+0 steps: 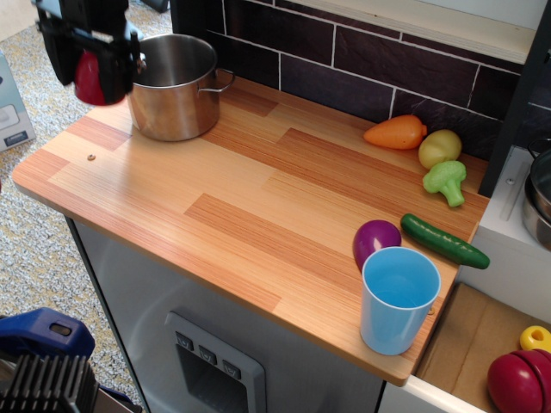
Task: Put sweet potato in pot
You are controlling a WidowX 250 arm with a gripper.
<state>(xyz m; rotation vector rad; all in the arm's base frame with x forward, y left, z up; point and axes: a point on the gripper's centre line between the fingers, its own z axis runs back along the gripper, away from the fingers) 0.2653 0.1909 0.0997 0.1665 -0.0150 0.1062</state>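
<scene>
The red-magenta sweet potato [89, 77] hangs in my gripper [89, 73], lifted clear of the counter at the far left, just left of the pot and about level with its rim. The black fingers [118, 69] are shut on both sides of it. The steel pot [176, 86] stands at the back left of the wooden counter [258, 198], and no object shows in the visible part of its inside; its right loop handle shows.
An orange toy vegetable [397, 132], a yellow-green toy [440, 147], broccoli [445, 180], cucumber [444, 241], a purple egg-shaped toy [375, 241] and a light-blue cup [399, 298] sit at the right. The dark tiled wall [344, 69] runs behind.
</scene>
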